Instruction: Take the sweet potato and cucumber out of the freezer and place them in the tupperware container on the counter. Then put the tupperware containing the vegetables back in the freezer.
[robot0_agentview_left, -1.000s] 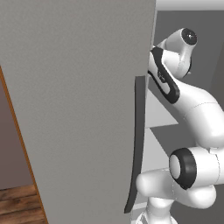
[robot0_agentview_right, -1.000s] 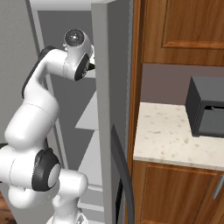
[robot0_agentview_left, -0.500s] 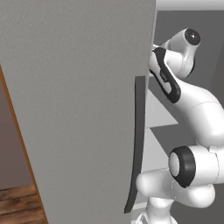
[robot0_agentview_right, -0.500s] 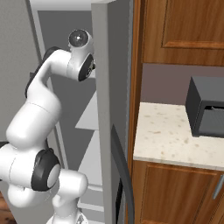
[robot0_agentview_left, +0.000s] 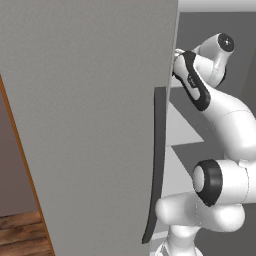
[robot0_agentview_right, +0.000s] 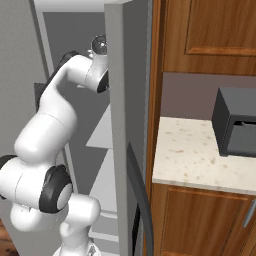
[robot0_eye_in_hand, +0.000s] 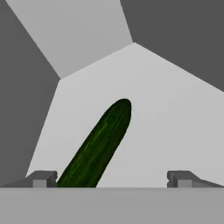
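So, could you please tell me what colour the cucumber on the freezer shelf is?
Dark green with faint lighter streaks; the cucumber shows best in the hand view.

The arm (robot0_agentview_right: 55, 125) has extended further into the freezer (robot0_agentview_left: 90, 125). In the right base view its wrist has moved toward 3 o'clock, now partly hidden behind the door edge.

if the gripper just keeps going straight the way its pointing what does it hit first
Most likely the cucumber, lying on the white freezer shelf between the open gripper's fingertips. Depth is hard to judge; the shelf could come first.
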